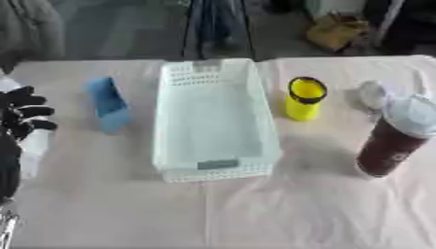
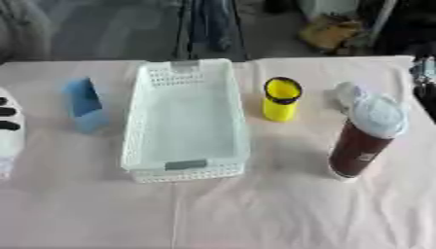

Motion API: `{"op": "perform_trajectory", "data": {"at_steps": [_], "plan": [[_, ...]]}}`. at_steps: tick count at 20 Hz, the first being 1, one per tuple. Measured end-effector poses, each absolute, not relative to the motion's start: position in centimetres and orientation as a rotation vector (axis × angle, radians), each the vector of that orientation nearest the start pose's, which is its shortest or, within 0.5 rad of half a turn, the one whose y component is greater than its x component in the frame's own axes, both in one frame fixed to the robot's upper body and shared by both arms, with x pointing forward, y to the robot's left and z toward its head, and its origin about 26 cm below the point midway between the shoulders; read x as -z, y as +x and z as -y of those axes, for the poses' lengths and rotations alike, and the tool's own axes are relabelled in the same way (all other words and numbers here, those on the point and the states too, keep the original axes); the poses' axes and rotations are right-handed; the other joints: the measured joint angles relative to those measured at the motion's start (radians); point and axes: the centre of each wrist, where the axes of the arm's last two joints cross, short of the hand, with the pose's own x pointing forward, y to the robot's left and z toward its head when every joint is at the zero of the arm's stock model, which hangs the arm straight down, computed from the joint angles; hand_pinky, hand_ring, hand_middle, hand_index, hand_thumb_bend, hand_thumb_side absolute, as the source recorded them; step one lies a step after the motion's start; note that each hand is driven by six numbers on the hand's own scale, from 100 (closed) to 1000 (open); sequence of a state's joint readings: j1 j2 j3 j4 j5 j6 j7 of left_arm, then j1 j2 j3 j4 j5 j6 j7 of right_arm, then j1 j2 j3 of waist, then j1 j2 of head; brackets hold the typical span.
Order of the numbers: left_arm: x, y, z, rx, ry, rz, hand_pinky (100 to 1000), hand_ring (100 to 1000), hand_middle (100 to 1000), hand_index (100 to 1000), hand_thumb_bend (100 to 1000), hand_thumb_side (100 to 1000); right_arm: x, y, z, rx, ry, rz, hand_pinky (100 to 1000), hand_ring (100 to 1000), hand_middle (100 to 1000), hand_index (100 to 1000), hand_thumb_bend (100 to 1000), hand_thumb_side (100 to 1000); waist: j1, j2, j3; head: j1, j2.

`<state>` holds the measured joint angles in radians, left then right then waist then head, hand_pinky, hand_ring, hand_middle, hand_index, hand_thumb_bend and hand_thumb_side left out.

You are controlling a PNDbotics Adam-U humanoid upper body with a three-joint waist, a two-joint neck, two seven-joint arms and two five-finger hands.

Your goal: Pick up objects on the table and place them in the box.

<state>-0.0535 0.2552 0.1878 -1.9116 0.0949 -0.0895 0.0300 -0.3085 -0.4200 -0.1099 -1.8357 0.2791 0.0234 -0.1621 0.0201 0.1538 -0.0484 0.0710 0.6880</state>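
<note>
Surface: I saw a pale pinkish cloth-covered surface (image 1: 111, 204) carrying everything.
Box: a white perforated plastic basket (image 1: 213, 119) sat in the middle, long side running away from me; I could see nothing inside it.
Blue item: a blue, upright, open box-shaped object (image 1: 108, 103) stood just left of the basket, apart from its wall.
Yellow cup: a yellow cylindrical cup with a dark rim (image 1: 305, 98) stood upright just right of the basket.
Bottle: a dark red tumbler with a pale lid (image 1: 393, 137) stood tilted in view near the right edge, well apart from the basket.
Pale item: a small whitish thing (image 1: 371, 94) lay behind the tumbler; I could not make out what it was.
Left hand: my left hand (image 1: 21, 116) showed at the left edge, its black fingers spread open in front of a white object (image 1: 34, 148).
Right hand: only a dark sliver showed at the right edge; I could not tell its state.
</note>
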Motion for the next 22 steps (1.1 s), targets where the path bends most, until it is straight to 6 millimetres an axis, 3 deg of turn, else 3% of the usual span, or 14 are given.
{"op": "perform_trajectory", "data": {"at_steps": [22], "plan": [[-11.89,27.29,-32.67,0.054,0.269,2.067,568,647,641,790,235,966,-18.85,32.09,31.58,-0.323,-0.755,2.119,429,575,628,823,100,639,0.0,-0.003,0.0,-0.006,0.013]]}}
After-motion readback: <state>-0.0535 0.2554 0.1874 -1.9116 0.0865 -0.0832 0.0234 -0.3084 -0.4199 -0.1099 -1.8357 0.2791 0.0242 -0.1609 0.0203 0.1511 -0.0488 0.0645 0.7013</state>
